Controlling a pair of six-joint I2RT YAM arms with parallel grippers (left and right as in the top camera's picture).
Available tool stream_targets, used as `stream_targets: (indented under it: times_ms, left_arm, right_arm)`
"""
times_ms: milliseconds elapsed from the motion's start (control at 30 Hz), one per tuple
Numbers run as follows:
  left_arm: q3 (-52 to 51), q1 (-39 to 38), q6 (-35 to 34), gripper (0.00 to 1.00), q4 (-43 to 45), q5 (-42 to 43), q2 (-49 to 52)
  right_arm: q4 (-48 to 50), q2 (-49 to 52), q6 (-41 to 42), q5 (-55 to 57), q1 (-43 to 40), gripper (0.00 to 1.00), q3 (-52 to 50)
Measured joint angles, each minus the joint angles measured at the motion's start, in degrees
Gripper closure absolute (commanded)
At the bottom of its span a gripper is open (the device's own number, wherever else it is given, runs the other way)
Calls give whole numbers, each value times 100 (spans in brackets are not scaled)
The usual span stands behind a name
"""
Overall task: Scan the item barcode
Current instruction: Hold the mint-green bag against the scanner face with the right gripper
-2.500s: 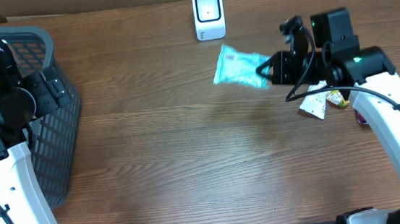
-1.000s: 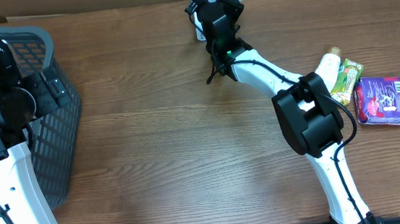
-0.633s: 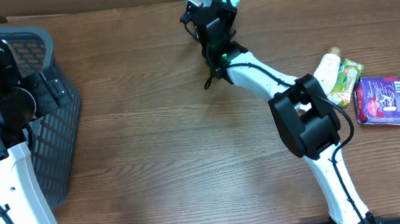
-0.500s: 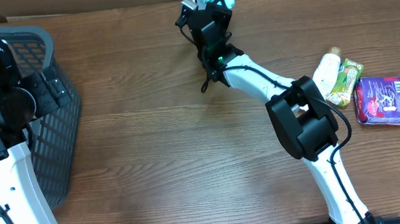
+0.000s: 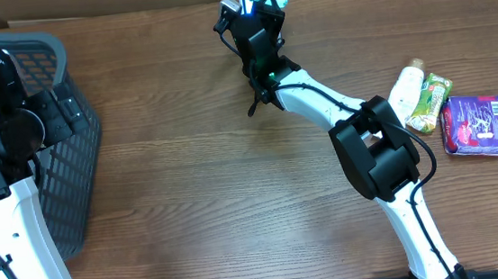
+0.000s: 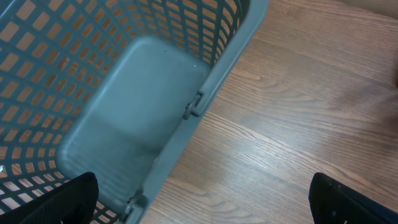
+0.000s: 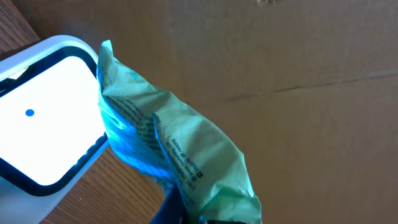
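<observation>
**Packet at the scanner**

The right end effector [image 7: 180, 208], clamped on the green packet [image 7: 174, 143], holds it just beside the lit scanner [image 7: 43, 124] face, likely to present its barcode. The left end effector [image 6: 205, 202] hangs, fingers apart, over the basket [image 6: 233, 43].

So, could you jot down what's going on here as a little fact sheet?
Right gripper: shut on the light green packet, held up at the back
Scanner: white face with a blue dot, the packet's printed side right beside it
Basket: grey, far left, nothing seen inside
Left gripper: open, empty, above the basket's edge
Waiting items: white bottle, green wrapper, purple pack, on the right
</observation>
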Motion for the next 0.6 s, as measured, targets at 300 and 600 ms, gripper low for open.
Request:
stream_targets:
  times_ms: [300, 600]
  left_arm:
    - [0, 0, 2, 0, 0, 0, 0]
    - [0, 0, 0, 0, -4, 0, 0]
  right_arm:
    - [48, 0, -11, 273, 28, 96, 0]
    - [-1388, -863, 1051, 592, 380, 96, -7]
